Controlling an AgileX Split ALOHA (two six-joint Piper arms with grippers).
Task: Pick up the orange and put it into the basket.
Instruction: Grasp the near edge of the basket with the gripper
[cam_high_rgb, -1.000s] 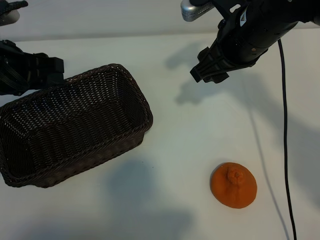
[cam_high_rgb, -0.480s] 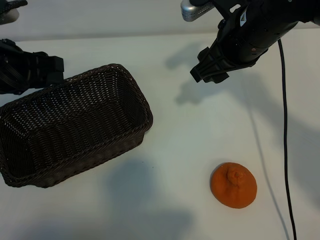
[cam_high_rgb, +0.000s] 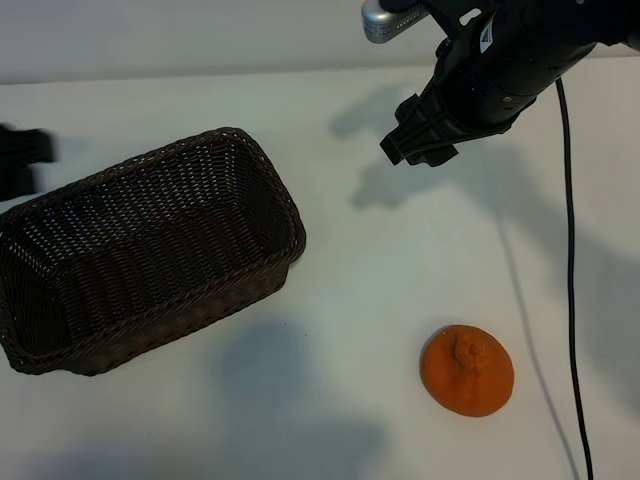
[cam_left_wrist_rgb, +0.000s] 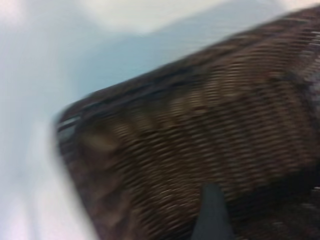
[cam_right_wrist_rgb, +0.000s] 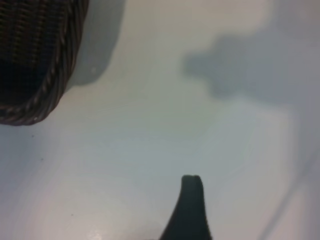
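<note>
The orange (cam_high_rgb: 467, 369) lies on the white table near the front right, apart from everything else. The dark-brown wicker basket (cam_high_rgb: 150, 250) stands empty at the left; its weave (cam_left_wrist_rgb: 210, 130) fills the left wrist view. My right gripper (cam_high_rgb: 415, 143) hangs open and empty above the table at the back right, well behind the orange; one dark finger (cam_right_wrist_rgb: 191, 205) shows over bare table. My left gripper (cam_high_rgb: 22, 160) is a blurred dark shape at the far left edge, behind the basket's back corner, open, with one finger (cam_left_wrist_rgb: 212, 215) showing over the basket.
A black cable (cam_high_rgb: 571, 250) runs down the table's right side, just right of the orange. A corner of the basket (cam_right_wrist_rgb: 35, 65) shows in the right wrist view. Bare white table (cam_high_rgb: 380, 260) lies between basket and orange.
The left arm has pulled away to the left and now shows only as a blur at the frame's edge. The right arm, basket and orange have stayed put.
</note>
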